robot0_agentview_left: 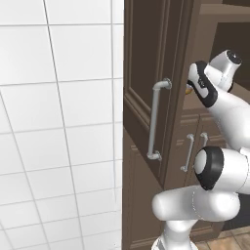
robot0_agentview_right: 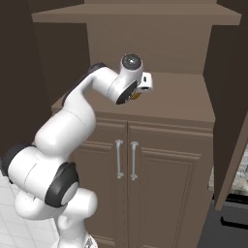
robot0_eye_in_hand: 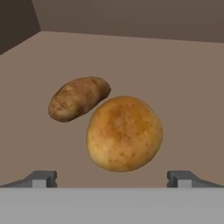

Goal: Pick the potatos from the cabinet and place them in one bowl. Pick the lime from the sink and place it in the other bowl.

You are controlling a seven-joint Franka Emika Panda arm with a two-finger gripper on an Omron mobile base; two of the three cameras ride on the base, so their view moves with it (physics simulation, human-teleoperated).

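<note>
Even, flat rendered light throughout, with no glare; the cabinet (robot0_agentview_right: 145, 43) interior sits dim, edges are softly pixelated, shadows barely register.

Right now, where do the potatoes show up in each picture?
Left base view: a golden sliver of the potatoes, right of the door handle.
Right base view: a golden sliver near centre, under the arm.
Hand view: both whole, round one centre, long one upper left.
Shared landmark: the cabinet shelf they lie on.

Speckled golden-brown potatos (robot0_eye_in_hand: 124, 133) on the plain brown cabinet (robot0_eye_in_hand: 183, 87) shelf.
</note>
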